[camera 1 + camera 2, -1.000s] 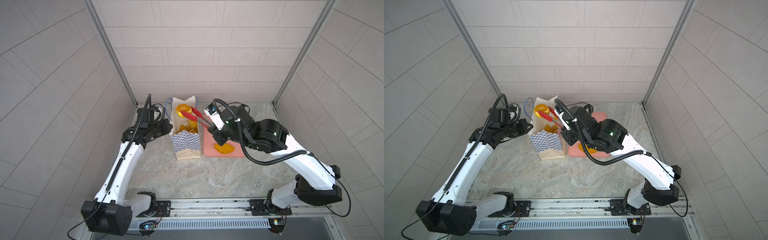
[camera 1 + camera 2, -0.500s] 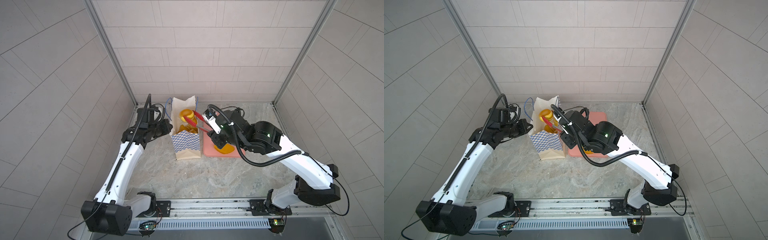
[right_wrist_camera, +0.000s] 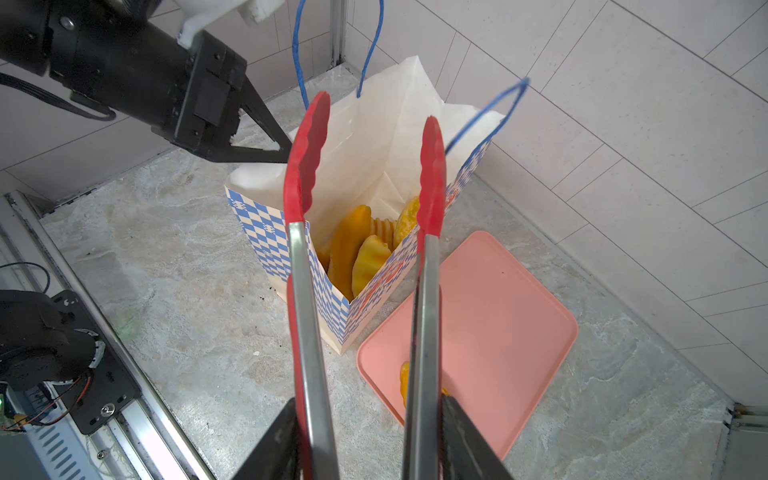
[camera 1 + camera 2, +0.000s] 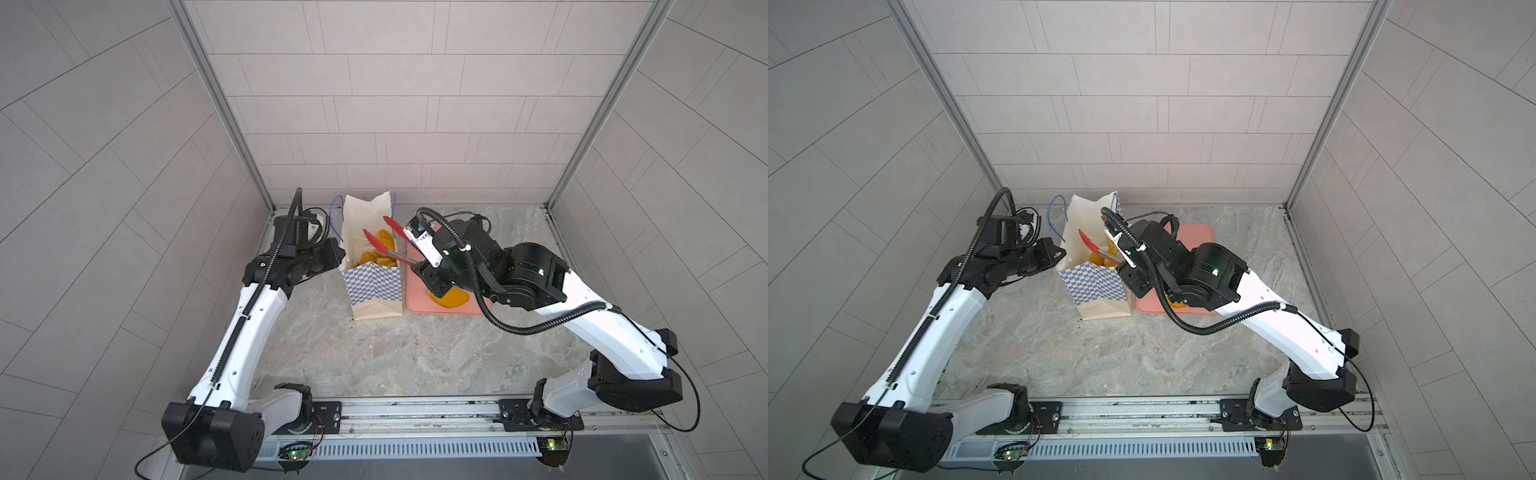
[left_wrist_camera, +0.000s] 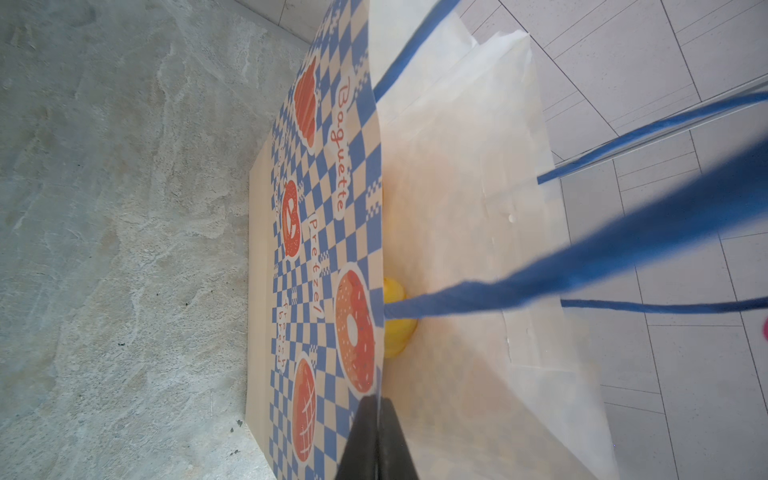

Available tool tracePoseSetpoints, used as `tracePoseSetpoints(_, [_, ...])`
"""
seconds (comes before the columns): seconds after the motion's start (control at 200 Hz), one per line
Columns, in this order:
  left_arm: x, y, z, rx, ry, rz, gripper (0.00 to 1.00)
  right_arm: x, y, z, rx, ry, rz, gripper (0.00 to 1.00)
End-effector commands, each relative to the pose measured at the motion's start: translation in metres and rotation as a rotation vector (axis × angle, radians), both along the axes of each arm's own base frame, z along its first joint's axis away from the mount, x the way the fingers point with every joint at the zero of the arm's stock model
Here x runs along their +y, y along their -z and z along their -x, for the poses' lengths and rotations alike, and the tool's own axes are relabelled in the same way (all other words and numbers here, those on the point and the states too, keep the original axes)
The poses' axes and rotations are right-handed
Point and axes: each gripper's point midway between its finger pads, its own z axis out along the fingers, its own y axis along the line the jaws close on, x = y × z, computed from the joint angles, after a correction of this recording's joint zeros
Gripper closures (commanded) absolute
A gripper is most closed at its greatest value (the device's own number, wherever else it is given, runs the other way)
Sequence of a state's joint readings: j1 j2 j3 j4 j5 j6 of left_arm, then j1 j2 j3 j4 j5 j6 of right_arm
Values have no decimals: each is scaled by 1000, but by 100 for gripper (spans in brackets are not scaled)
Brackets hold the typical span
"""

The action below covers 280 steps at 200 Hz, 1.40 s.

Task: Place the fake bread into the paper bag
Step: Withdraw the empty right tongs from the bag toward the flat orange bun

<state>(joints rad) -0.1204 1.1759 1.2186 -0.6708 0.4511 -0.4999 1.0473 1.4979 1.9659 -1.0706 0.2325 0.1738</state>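
Note:
The paper bag (image 4: 372,286) (image 4: 1096,286) stands upright and open, checkered blue and cream with blue cord handles. Several pieces of fake bread (image 3: 353,249) (image 4: 376,253) lie inside it. One more yellow piece (image 4: 451,298) (image 3: 404,380) rests on the pink tray, partly hidden by my right arm. My left gripper (image 5: 378,403) (image 4: 338,255) is shut on the bag's left rim. My right gripper (image 3: 368,415) (image 4: 419,266) is shut on the red tongs (image 3: 307,166) (image 4: 384,241). Their tips stand spread above the bag's mouth with nothing between them.
The pink tray (image 3: 498,316) (image 4: 1196,237) lies flat right of the bag, close to the back wall. Tiled walls close in the left, back and right. The arms' base rail (image 4: 415,411) runs along the front edge.
The tongs carried a yellow bread ring down into the bag's mouth, then spread apart. The ring is now out of the tongs. The left arm has not moved.

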Motion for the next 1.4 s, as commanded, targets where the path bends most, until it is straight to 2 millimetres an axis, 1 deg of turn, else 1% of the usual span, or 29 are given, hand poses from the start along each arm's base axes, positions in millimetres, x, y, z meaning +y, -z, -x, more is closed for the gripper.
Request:
tracePoseSetpoints(0.0, [-1, -7, 5, -25, 7, 1, 100, -7, -33, 5, -50, 2, -99, 50])
tracePoseSetpoints(0.13, [-1, -6, 4, -22, 8, 1, 100, -20, -47, 9, -82, 23, -132, 51])
tracePoseSetpoints(0.2, [-2, -6, 4, -24, 10, 0, 100, -33, -55, 9, -111, 55, -144, 51])
tracePoseSetpoints(0.32, [-2, -7, 4, -26, 11, 1, 100, -56, -61, 10, -154, 111, -146, 51])
tracePoseSetpoints(0.545, [-2, -7, 5, -28, 14, 2, 100, -96, -61, 13, -196, 211, -143, 51])
tracePoseSetpoints(0.665, [-2, -8, 5, -29, 15, 3, 100, -116, -57, 15, -202, 258, -140, 51])
tracePoseSetpoints(0.721, [-2, -7, 5, -26, 16, 3, 100, -124, -52, 16, -196, 276, -131, 51])
tracePoseSetpoints(0.801, [-3, -7, 4, -26, 17, 4, 100, -134, -38, 15, -176, 300, -99, 50])
tracePoseSetpoints(0.891, [-3, -8, 4, -27, 17, 4, 100, -143, -16, 13, -138, 327, -35, 50])
tracePoseSetpoints(0.951, [-3, -8, 4, -29, 17, 3, 100, -146, 1, 12, -110, 339, 11, 50])
tracePoseSetpoints(1.051, [-3, -7, 3, -27, 17, 4, 100, -146, 31, 12, -64, 339, 83, 50])
tracePoseSetpoints(1.126, [-3, -7, 3, -27, 17, 5, 100, -142, 53, 12, -20, 334, 125, 52])
tracePoseSetpoints(1.186, [-3, -8, 3, -29, 17, 3, 100, -134, 71, 15, 29, 306, 125, 53])
tracePoseSetpoints(1.316, [-3, -6, 2, -24, 18, 3, 100, -112, 115, 30, 169, 218, 95, 56])
tracePoseSetpoints(1.396, [-3, -5, 2, -22, 17, 2, 100, -105, 139, 39, 243, 184, 93, 58])
